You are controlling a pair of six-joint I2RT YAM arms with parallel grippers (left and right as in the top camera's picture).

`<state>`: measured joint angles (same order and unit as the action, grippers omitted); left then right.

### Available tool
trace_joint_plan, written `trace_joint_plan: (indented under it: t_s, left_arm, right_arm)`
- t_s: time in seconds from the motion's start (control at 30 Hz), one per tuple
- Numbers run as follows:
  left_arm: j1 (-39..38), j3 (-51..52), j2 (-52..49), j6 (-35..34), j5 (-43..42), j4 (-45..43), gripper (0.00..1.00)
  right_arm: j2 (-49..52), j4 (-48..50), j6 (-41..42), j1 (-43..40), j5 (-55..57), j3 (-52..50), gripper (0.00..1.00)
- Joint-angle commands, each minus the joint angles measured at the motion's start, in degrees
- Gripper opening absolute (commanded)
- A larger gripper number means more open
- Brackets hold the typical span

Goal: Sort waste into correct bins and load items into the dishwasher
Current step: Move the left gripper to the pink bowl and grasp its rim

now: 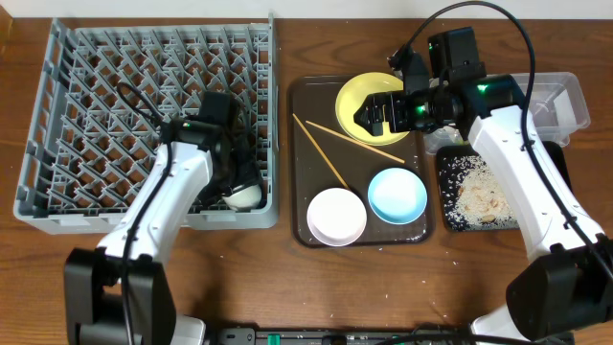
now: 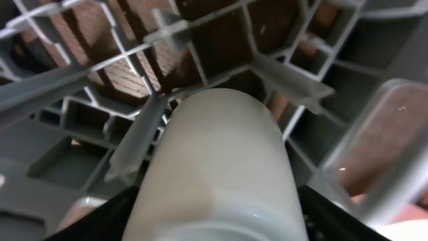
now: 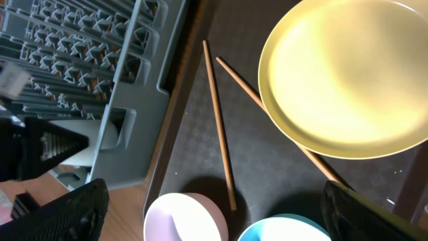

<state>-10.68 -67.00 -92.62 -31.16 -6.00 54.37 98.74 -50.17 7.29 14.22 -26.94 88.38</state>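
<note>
My left gripper [image 1: 233, 182] is open around the small pale cup [image 1: 245, 196], which lies on its side in the front right corner of the grey dishwasher rack [image 1: 144, 115]. In the left wrist view the cup [image 2: 221, 161] fills the space between my fingers [image 2: 217, 224]. My right gripper [image 1: 379, 115] is open and empty, above the yellow plate [image 1: 356, 94]. In the right wrist view the plate [image 3: 348, 73], two chopsticks [image 3: 217, 120], the white bowl [image 3: 184, 217] and the light-blue bowl [image 3: 287, 231] show below my open fingers [image 3: 214, 214].
The plate, chopsticks [image 1: 326, 158], white bowl [image 1: 336, 216] and light-blue bowl [image 1: 397, 195] sit on the brown serving tray [image 1: 305, 115]. A black tray [image 1: 450, 216] holding rice grains and crumbs lies to its right. A clear tub [image 1: 565, 96] stands behind it.
</note>
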Motion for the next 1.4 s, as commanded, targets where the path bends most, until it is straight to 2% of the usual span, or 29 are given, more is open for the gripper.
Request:
trace_joint_plan:
  t_s: [0.0,0.17,0.43,0.7,0.9,1.1,1.23,1.37]
  left_arm:
    - [-0.2,-1.4,-0.2,0.1,0.7,0.2,0.86]
    - [-0.2,-4.4,0.7,0.3,0.5,1.7,0.97]
    - [-1.1,-15.0,4.4,5.1,-3.1,6.5,0.97]
    - [-9.7,-16.1,8.4,8.8,-3.8,5.8,0.96]
    - [-17.6,-14.8,4.9,15.5,-3.8,5.3,0.92]
    - [-22.6,-14.8,-1.7,22.7,-3.8,4.9,0.88]
    - [-24.5,-14.8,-6.9,24.1,-3.8,4.1,0.86]
    - [-25.2,-14.8,-11.6,24.1,-3.8,4.1,0.79]
  right_arm:
    - [-0.7,-0.2,-0.8,0.4,0.2,0.1,0.99]
    - [-0.7,-0.2,-0.8,0.4,0.2,0.1,0.99]
    - [-0.8,0.9,-0.7,0.3,0.2,0.1,0.99]
    - [-6.4,0.5,-0.1,-5.0,0.2,1.2,0.99]
    - [-13.3,-2.1,-0.1,-10.2,2.8,1.2,0.99]
    - [-14.8,-3.9,-0.1,-10.6,4.2,1.1,0.99]
    - [-14.6,-4.4,-0.1,-10.3,4.3,0.5,0.98]
    - [-14.3,-5.2,-0.1,-10.3,4.5,0.4,0.97]
